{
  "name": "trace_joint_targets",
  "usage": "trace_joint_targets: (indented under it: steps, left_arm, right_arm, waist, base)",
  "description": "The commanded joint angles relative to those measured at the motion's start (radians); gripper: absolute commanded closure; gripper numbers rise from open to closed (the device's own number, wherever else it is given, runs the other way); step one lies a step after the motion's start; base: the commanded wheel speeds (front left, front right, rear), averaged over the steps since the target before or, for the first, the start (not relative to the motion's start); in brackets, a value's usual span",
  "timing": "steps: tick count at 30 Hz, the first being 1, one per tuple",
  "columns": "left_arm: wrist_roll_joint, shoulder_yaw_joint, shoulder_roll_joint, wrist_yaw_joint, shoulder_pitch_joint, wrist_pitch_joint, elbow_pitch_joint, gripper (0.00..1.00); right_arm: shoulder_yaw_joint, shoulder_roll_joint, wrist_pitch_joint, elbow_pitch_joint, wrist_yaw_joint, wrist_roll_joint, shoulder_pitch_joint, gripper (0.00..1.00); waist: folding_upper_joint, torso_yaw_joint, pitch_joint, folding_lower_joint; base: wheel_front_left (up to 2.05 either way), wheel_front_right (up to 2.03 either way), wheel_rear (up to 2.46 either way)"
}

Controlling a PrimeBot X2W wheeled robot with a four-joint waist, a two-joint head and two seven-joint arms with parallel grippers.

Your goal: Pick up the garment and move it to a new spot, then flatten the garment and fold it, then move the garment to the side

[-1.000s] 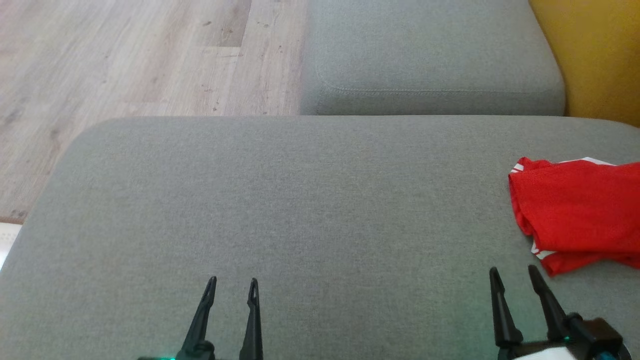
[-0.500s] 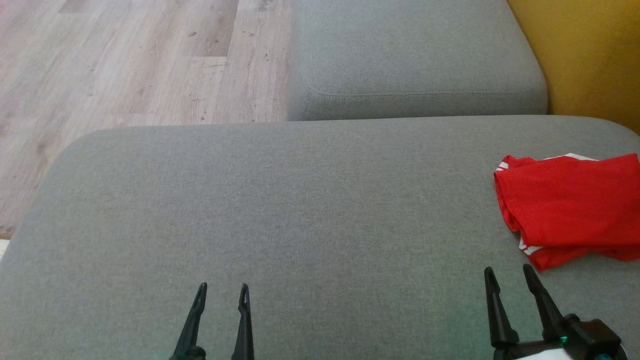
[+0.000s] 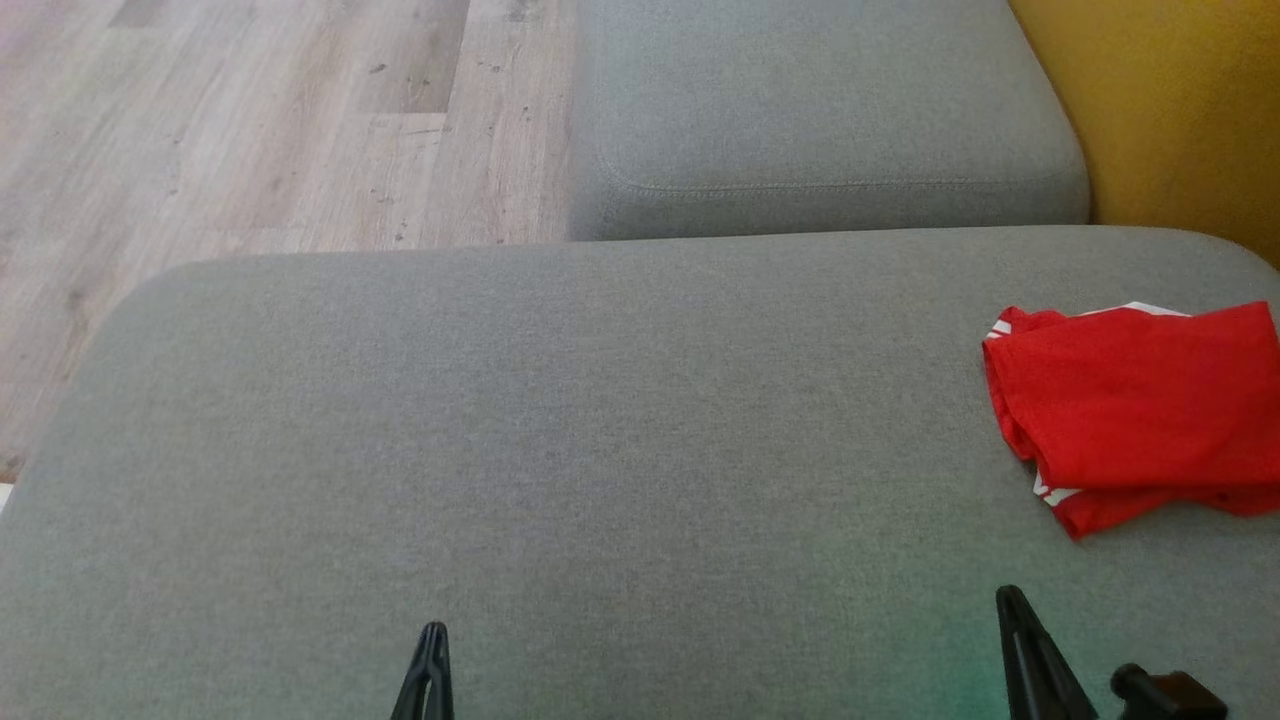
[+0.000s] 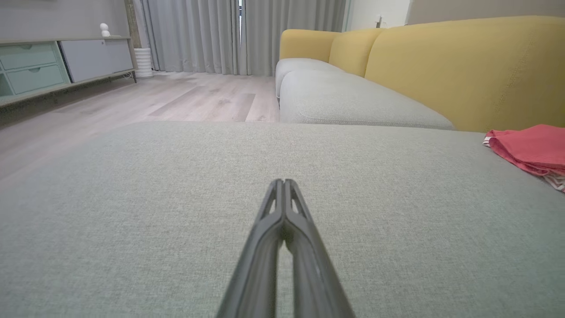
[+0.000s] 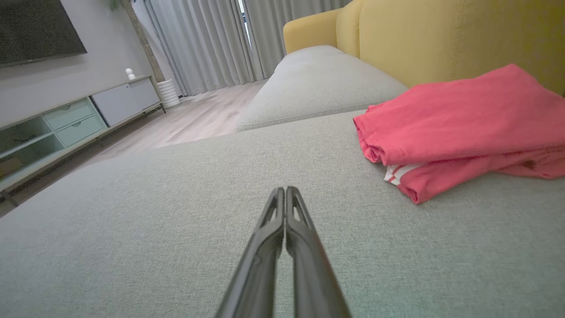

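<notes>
The garment (image 3: 1140, 405) is a red piece with white stripes, folded in a loose stack at the right side of the grey sofa cushion (image 3: 560, 430). It lies at the right edge of the left wrist view (image 4: 532, 148) and fills the upper right of the right wrist view (image 5: 459, 123). My left gripper (image 3: 433, 640) is shut and holds nothing, low over the cushion's front; its fingers press together in its wrist view (image 4: 283, 183). My right gripper (image 3: 1012, 600) is shut too, short of the garment and to its left (image 5: 284, 191).
A second grey seat cushion (image 3: 830, 110) lies beyond, with the yellow sofa back (image 3: 1180, 110) on the right. Wooden floor (image 3: 250, 120) runs along the left. A low cabinet (image 4: 53, 66) and curtains (image 4: 212, 35) stand across the room.
Both grippers have gone from open to shut and drawn back toward the bottom edge. The head camera has shifted a little, sliding the scene left.
</notes>
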Motion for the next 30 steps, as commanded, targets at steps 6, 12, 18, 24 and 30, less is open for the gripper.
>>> trace_joint_targets:
  steps: [6, 12, 18, 24, 30]
  left_arm:
    - [-0.091, 0.020, 0.005, -0.020, -0.037, 0.014, -0.020, 1.00]
    - [-0.168, 0.035, 0.009, -0.035, -0.055, 0.027, -0.012, 1.00]
    - [-0.244, 0.050, 0.012, -0.049, -0.072, 0.041, -0.006, 1.00]
    - [-0.319, 0.066, 0.015, -0.063, -0.089, 0.055, 0.000, 1.00]
    - [-0.381, 0.080, 0.017, -0.075, -0.103, 0.067, 0.003, 1.00]
  right_arm:
    - [-0.006, -0.009, 0.014, -0.026, 0.000, 0.091, -0.046, 1.00]
    - [-0.009, -0.013, 0.028, -0.023, 0.000, 0.165, -0.063, 1.00]
    - [-0.013, -0.016, 0.042, -0.020, 0.000, 0.238, -0.080, 1.00]
    - [-0.018, -0.019, 0.056, -0.018, 0.000, 0.310, -0.096, 1.00]
    - [-0.022, -0.021, 0.069, -0.016, 0.000, 0.371, -0.110, 1.00]
  waist:
    - [0.0000, -0.003, 0.005, 0.0000]
    - [0.0000, -0.007, 0.011, 0.0000]
    - [0.0000, -0.010, 0.016, 0.0000]
    - [0.0000, -0.013, 0.021, 0.0000]
    - [0.0000, -0.016, 0.026, 0.0000]
  base:
    - [0.00, 0.00, 0.00]
    - [0.00, 0.00, 0.00]
    - [0.00, 0.00, 0.00]
    - [0.00, 0.00, 0.00]
    - [0.00, 0.00, 0.00]
